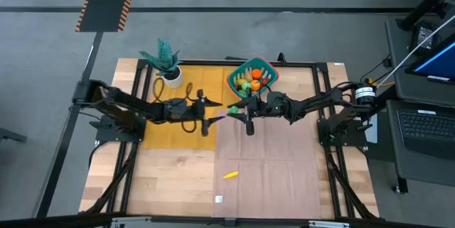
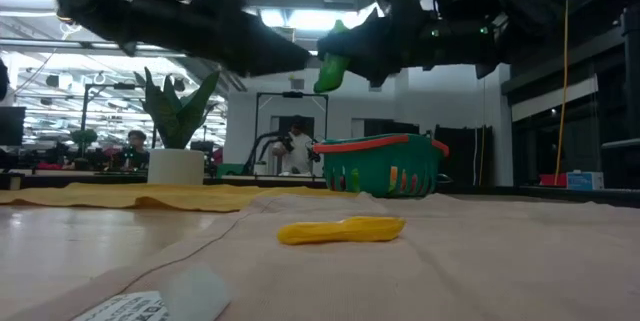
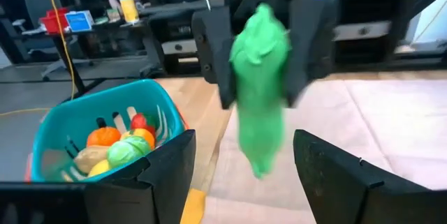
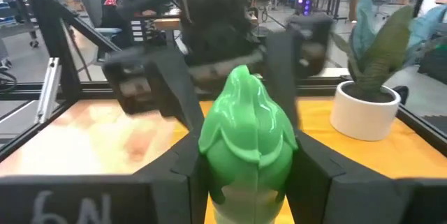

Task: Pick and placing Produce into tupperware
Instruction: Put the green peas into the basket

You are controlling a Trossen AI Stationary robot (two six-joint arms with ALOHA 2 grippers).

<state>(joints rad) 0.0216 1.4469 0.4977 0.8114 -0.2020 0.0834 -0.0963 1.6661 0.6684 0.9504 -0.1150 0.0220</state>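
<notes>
The right tool (image 1: 242,110) clenches a green vegetable (image 4: 248,137) above the tabletop (image 1: 178,185); the left tool (image 3: 244,175) stands released around it. Colliding fingers could knock it loose.

Tupperware (image 1: 264,65) top open; left claw (image 1: 213,114) blocks right claw's (image 1: 238,111) front.

Green toy vegetable (image 4: 248,140); teal basket (image 1: 254,77), orange-red rim; yellow fruit (image 2: 342,230) on tan cloth (image 1: 270,164); mustard cloth (image 1: 174,132).

One camera is looking straight down on the bench (image 1: 178,185); another level across it; both wrist cameras — facing each other, apparently — are sharing the green piece (image 3: 260,91).
</notes>
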